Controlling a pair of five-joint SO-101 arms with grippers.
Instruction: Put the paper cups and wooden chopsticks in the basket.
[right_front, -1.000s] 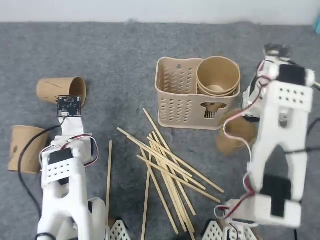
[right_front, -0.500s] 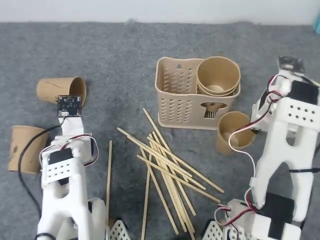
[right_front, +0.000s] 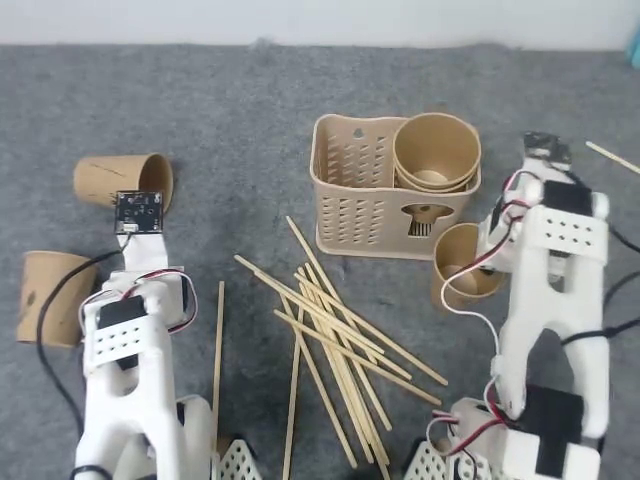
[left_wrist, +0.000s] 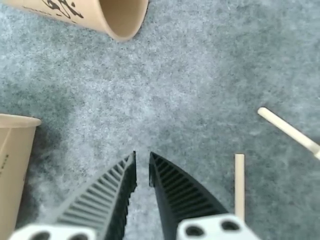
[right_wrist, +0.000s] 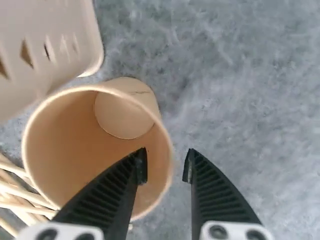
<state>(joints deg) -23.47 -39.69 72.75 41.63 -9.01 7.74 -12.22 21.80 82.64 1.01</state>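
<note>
Paper cups (right_front: 437, 150) sit nested in the basket (right_front: 360, 215), in the compartment nearer the right arm. I note an upright cup (right_front: 463, 262) on the grey carpet (right_front: 250, 120), just beside the basket's front corner. The right gripper (right_wrist: 164, 165) straddles this cup's rim, one finger inside and one outside, jaws apart and the wall not pinched. The left gripper (left_wrist: 142, 167) hangs over bare carpet, fingers drawn nearly together with only a thin slit, holding nothing. Two cups lie on their sides near it: the far cup (right_front: 125, 180) and the near cup (right_front: 50, 297). The wooden chopsticks (right_front: 340, 340) lie in a loose pile in front of the basket. A stray chopstick (right_front: 218, 345) lies beside the left arm.
</note>
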